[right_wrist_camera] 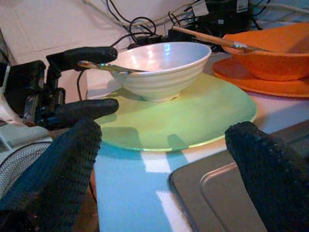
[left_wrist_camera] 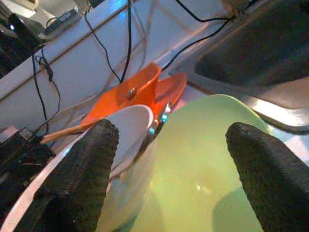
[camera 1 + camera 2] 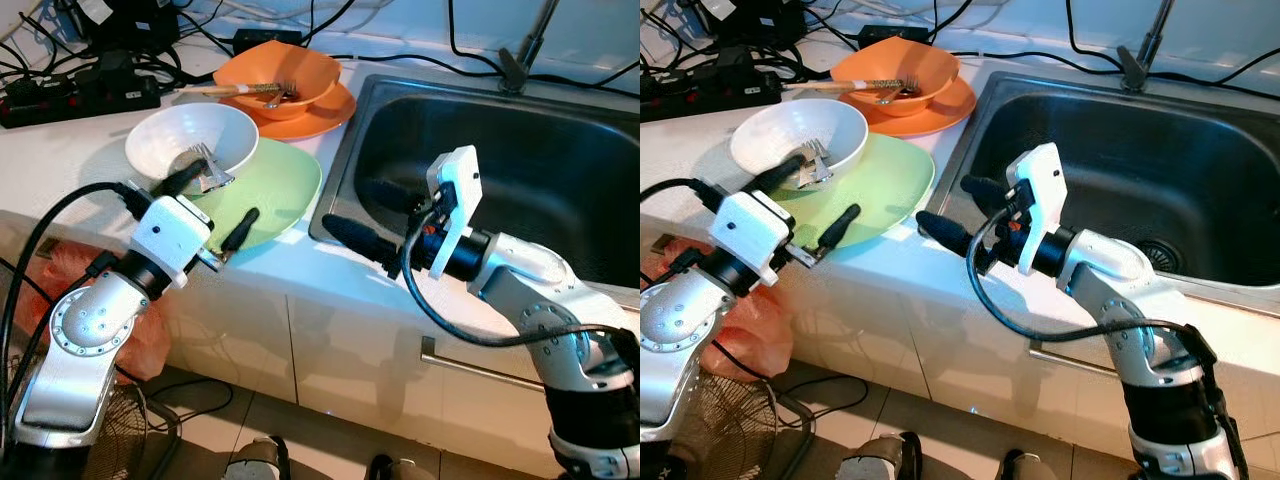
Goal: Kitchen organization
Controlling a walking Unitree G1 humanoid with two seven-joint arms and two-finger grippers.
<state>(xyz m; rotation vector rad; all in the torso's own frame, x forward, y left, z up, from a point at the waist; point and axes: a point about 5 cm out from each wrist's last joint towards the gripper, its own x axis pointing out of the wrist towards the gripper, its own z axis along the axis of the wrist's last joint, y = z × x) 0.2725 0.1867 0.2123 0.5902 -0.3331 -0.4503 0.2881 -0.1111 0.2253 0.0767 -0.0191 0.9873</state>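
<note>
A white bowl [image 3: 190, 135] with a metal fork [image 3: 210, 165] in it sits on a green plate [image 3: 270, 195] at the counter's front edge. Behind them an orange bowl [image 3: 280, 72] holding utensils rests on an orange plate [image 3: 315, 118]. My left gripper [image 3: 210, 203] is open at the near side of the white bowl. One finger lies by the fork at the bowl's rim, the other over the green plate. My right gripper [image 3: 370, 215] is open and empty, hovering at the sink's front left corner and pointing toward the green plate [image 1: 193, 116].
A steel sink [image 3: 520, 170] with a faucet [image 3: 520, 55] fills the right. A power strip [image 3: 80, 95] and cables lie at the back left. Below the counter are an orange bag [image 3: 60, 275], a fan [image 3: 110, 435] and a cabinet handle [image 3: 470, 365].
</note>
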